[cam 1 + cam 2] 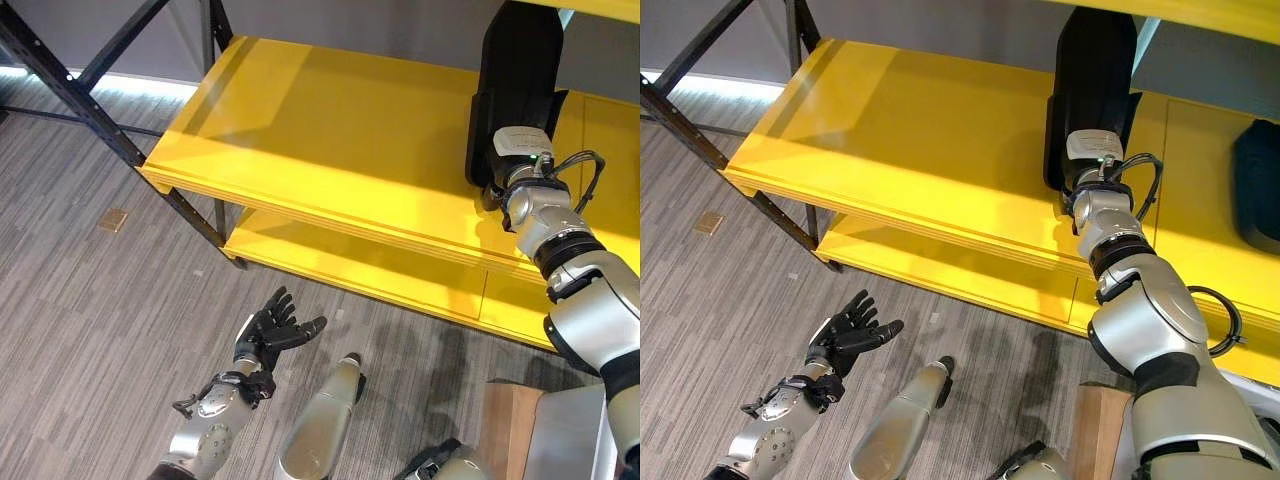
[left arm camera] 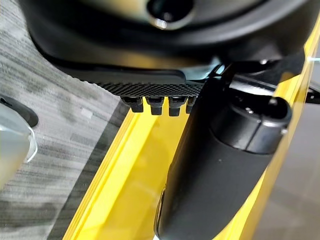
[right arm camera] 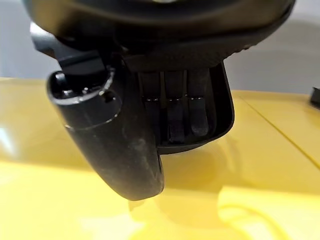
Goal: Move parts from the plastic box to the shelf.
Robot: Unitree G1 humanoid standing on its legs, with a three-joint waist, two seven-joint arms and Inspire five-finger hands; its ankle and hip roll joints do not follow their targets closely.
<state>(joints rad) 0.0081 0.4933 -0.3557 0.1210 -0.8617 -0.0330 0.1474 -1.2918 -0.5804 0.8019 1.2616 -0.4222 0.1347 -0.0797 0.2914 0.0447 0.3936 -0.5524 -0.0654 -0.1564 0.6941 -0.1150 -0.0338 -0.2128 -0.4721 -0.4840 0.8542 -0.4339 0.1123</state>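
Note:
A tall black plastic part [image 1: 515, 80] is held in my right hand above the yellow shelf board [image 1: 300, 130], at its right side. My right hand [image 3: 115, 145] is at the part's lower end. Its fingers [image 3: 172, 115] lie curled against the part's inner face, with the thumb in front, just above the board. My left hand [image 1: 272, 330] hangs low over the floor in front of the shelf. It is open with its fingers [image 2: 157, 102] spread and holds nothing.
A lower yellow board [image 1: 330, 255] runs under the upper one. Black diagonal frame bars [image 1: 90, 100] stand at the shelf's left end. Another dark part [image 1: 1255, 180] lies further right on the shelf. A wooden surface [image 1: 510, 420] shows at the lower right. Grey floor lies on the left.

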